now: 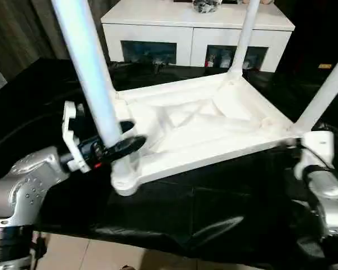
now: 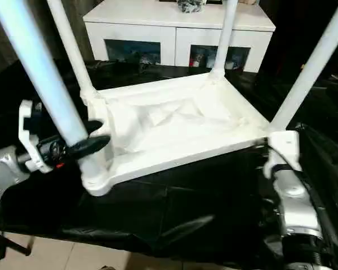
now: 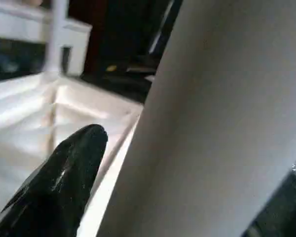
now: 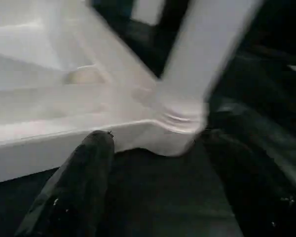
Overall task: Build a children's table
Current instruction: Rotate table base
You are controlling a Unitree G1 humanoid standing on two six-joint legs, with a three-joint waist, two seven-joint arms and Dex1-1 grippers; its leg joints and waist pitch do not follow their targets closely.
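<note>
Head views: your children's table [image 1: 203, 126] lies upside down on the black-draped surface [image 1: 214, 208], legs up, before a white cabinet [image 1: 197, 28]. Your left gripper [image 1: 121, 140] straddles the near left leg [image 1: 93, 79], fingers spread. Left wrist view: one fingertip [image 3: 84, 143] beside that leg. Right wrist view: your right gripper [image 4: 155, 143] sits released at the near right corner socket [image 4: 180, 126].

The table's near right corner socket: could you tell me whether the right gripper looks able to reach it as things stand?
Probably yes: the right gripper is open just before that corner socket, with only black cloth between them.
</note>
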